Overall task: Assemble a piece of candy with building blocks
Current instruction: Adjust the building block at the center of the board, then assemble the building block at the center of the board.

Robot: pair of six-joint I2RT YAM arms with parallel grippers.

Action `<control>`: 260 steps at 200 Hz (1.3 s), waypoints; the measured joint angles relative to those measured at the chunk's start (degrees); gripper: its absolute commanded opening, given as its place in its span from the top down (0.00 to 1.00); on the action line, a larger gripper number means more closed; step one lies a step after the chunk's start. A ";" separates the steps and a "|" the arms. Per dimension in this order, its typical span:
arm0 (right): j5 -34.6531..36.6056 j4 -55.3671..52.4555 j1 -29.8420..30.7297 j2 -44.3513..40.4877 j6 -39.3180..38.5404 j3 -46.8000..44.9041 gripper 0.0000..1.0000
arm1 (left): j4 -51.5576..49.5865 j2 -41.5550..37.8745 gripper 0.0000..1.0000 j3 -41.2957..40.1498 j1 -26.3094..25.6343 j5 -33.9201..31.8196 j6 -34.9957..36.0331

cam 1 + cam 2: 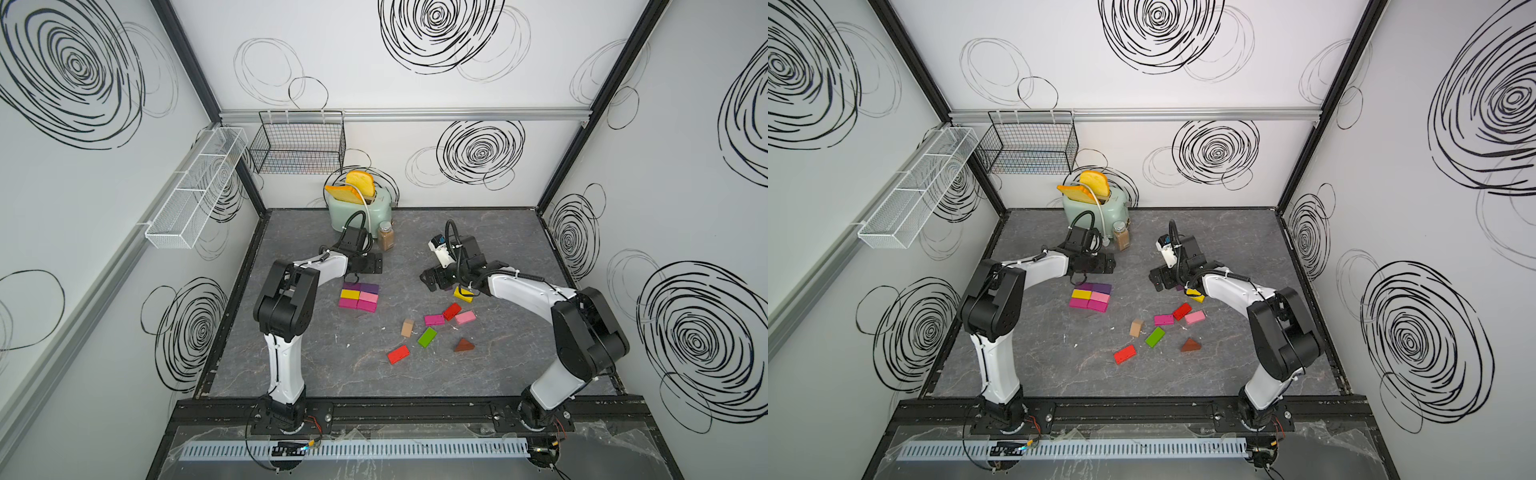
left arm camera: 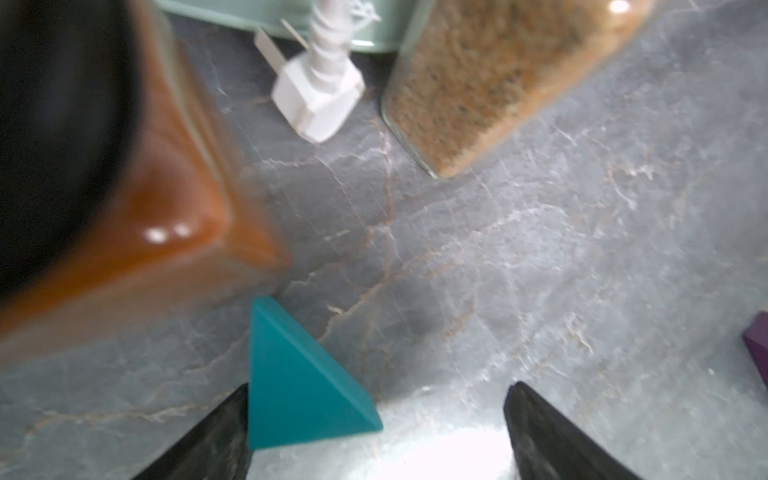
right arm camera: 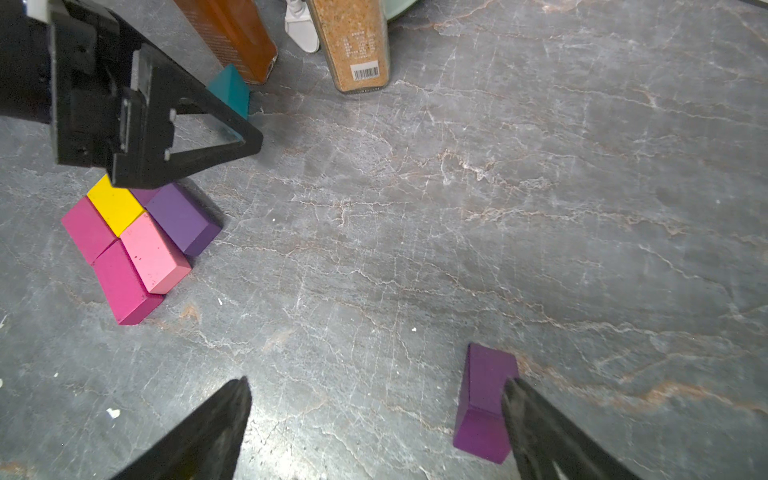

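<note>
Several building blocks in purple, yellow, pink and magenta lie packed into a rectangle [image 1: 359, 296] [image 1: 1091, 297] [image 3: 137, 237]. Just behind it my left gripper [image 1: 368, 264] [image 2: 380, 390] stands open and low. A teal triangle [image 2: 295, 386] [image 3: 230, 89] lies between its jaws, against one finger and clear of the other. My right gripper [image 1: 430, 280] [image 3: 378, 381] is open over bare table, with a purple block [image 3: 486, 395] beside one finger. Loose blocks lie to the right: yellow [image 1: 463, 294], red [image 1: 452, 311], magenta [image 1: 434, 319], pink [image 1: 465, 317], tan [image 1: 407, 328], green [image 1: 427, 337], another red [image 1: 398, 354], and a brown triangle [image 1: 464, 345].
A mint toaster [image 1: 359, 208] with toast stands at the back, its white plug [image 2: 320, 104] on the table. A spice jar [image 1: 385, 236] [image 2: 478, 83] and an amber jar [image 2: 166, 232] stand close to the left gripper. Wire baskets [image 1: 299, 143] hang on the walls.
</note>
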 measured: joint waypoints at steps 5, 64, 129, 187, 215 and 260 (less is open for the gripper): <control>0.00 0.00 0.00 0.00 0.00 0.00 0.03 | -0.02 -0.31 0.04 -0.24 -0.17 0.17 -0.09; 0.00 0.02 -0.04 0.00 0.00 0.00 0.03 | -4.11 -3.30 0.14 0.50 -2.27 -4.15 -0.33; -0.04 0.07 -0.04 0.00 0.02 0.00 0.03 | -10.73 2.64 0.23 11.93 -1.03 -12.94 -3.37; -0.46 0.42 -0.04 0.00 0.02 0.00 0.03 | -13.66 8.46 0.36 15.98 -0.39 -12.90 -7.43; -0.68 0.44 -0.07 0.00 0.02 0.00 0.03 | -13.81 8.66 0.43 16.11 -0.42 -12.87 -8.13; -0.94 0.44 -0.11 0.00 0.02 -0.02 0.04 | -13.68 8.66 0.49 16.06 -0.50 -12.48 -9.51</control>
